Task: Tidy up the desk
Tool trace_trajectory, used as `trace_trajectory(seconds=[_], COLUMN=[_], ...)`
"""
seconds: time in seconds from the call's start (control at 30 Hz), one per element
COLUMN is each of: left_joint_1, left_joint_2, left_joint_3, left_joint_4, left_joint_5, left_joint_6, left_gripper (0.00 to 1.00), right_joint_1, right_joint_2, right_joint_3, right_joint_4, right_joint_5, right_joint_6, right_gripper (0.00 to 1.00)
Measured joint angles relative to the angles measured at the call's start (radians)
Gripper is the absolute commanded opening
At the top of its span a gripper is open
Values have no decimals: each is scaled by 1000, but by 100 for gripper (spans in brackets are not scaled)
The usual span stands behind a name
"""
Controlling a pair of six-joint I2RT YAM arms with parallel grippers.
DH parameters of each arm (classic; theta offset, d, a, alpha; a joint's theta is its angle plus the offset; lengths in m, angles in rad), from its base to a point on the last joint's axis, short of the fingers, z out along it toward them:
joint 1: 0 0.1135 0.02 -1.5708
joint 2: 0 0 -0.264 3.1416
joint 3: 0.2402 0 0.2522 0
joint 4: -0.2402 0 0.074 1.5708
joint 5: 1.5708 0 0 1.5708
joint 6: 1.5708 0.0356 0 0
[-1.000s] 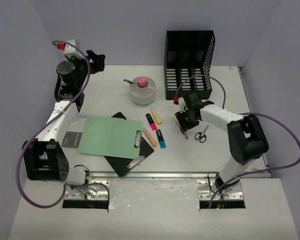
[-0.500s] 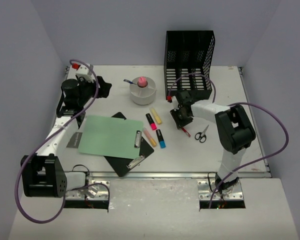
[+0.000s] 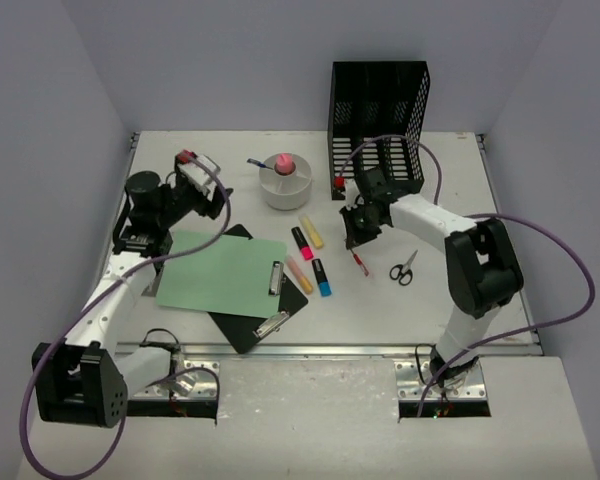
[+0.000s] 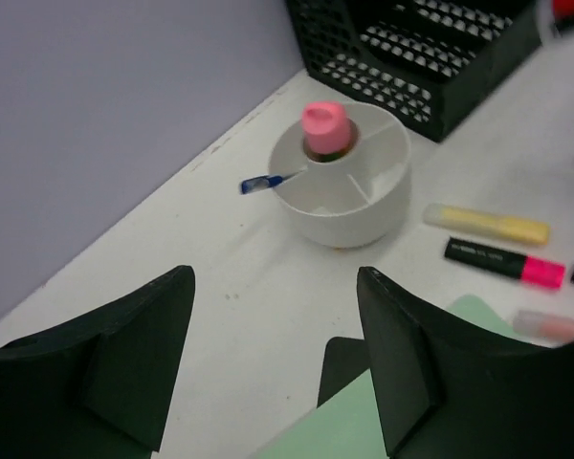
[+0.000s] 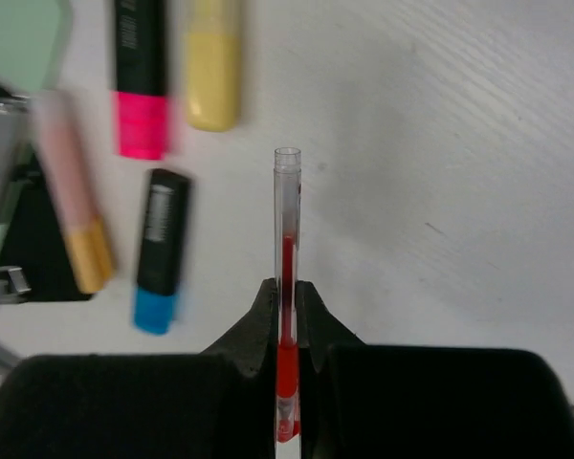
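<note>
Right claw point(image 5: 287, 298) clamped on red pen point(image 5: 287, 239), clear barrel sticking out past fingertips over white tabletop point(image 5: 440, 143). Beside pen: yellow highlighter point(image 5: 213, 67), pink highlighter point(image 5: 139, 76), blue highlighter point(image 5: 158, 258). Scissors point(image 3: 403, 268) near, black mesh rack point(image 3: 378, 115) behind. Left claw point(image 4: 273, 359) jaws apart, holding nothing, facing white cup point(image 4: 344, 196). Green sheet point(image 3: 220, 272) below it. Tabletop spans under everything, silver rail at near edge.

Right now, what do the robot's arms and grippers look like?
The left arm and right arm are white tubes with chunky black joints. A purple cable loops along each one, and a small red part sits near each wrist. The left gripper and right gripper are matte black, with two blocky fingers each.
</note>
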Motion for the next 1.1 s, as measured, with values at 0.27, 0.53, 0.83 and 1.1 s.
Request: trace_trajectory(seconds=[0.27,0.53,0.83,1.1], left_joint_1=[-360,-673,-832,-859], left_joint_2=[-175,-149,22,89], left_joint_3=[-357,-339,-303,-257], left_joint_4=[-41,32,59,85], left_joint_5=[41,26,3,-12], left_joint_6=[735,988,1170,1207], left_gripper=[66,58,55,54], right_joint_1=[1,0,1,6], right_joint_2=[-249,-200,-194,-194], right_joint_3=[28,16,-8,-22], right_joint_4=[24,-1,-13,-12], right_joint_5=[-304,-389,-493,-523], right_joint_6=[218,558,748,778], right_gripper=[1,1,1,1])
